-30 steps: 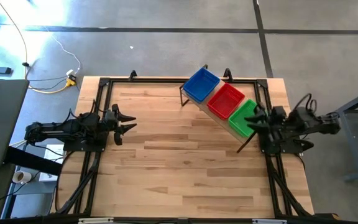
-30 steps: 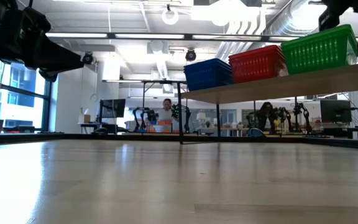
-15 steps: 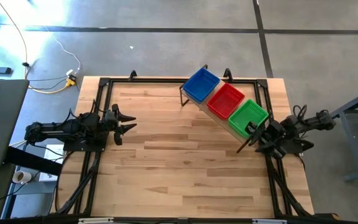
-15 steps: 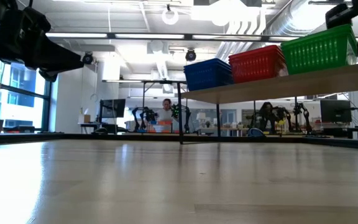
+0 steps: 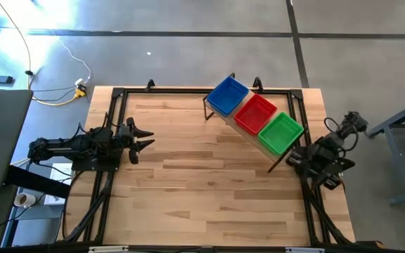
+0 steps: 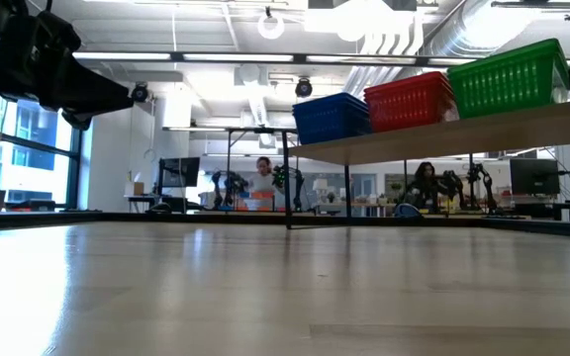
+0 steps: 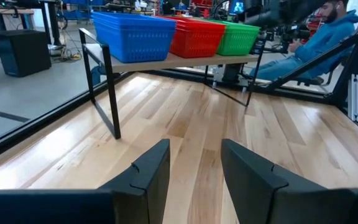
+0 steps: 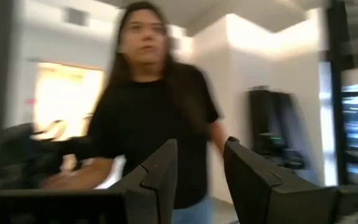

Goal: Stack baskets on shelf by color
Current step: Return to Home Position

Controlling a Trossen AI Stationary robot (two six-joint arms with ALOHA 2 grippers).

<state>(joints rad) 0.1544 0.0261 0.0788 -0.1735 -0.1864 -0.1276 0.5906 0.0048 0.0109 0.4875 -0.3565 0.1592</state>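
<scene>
Three colour stacks sit on the shelf (image 6: pixel 433 139): blue stack (image 5: pixel 227 95) at far end, red stack (image 5: pixel 256 113) mid, green stack (image 5: pixel 280 133) at the end nearest the right edge of the table (image 5: pixel 202 190). Shelf long axis runs diag., far-centre to right edge. No basket seen off shelf; sorting judged complete, only parking of arms outstanding.

R gripper (image 8: pixel 199 171): fingers parted, nothing between. R arm (image 5: pixel 322 161) is folded at right edge, just beside green end and shelf's near leg. Key relation: green stack lies inboard of it, so parking should go away from shelf. L gripper (image 5: pixel 143 138): parted, empty, at left edge, aimed across table, well apart from shelf.

Low view shows stacks side-on, level on plank; high view gives tops only. Count per stack not readable. L wrist view shows all three colours in a row, seated person (image 7: pixel 319 37) beyond. R wrist view shows no table, only room and a standing person (image 8: pixel 148 112).
</scene>
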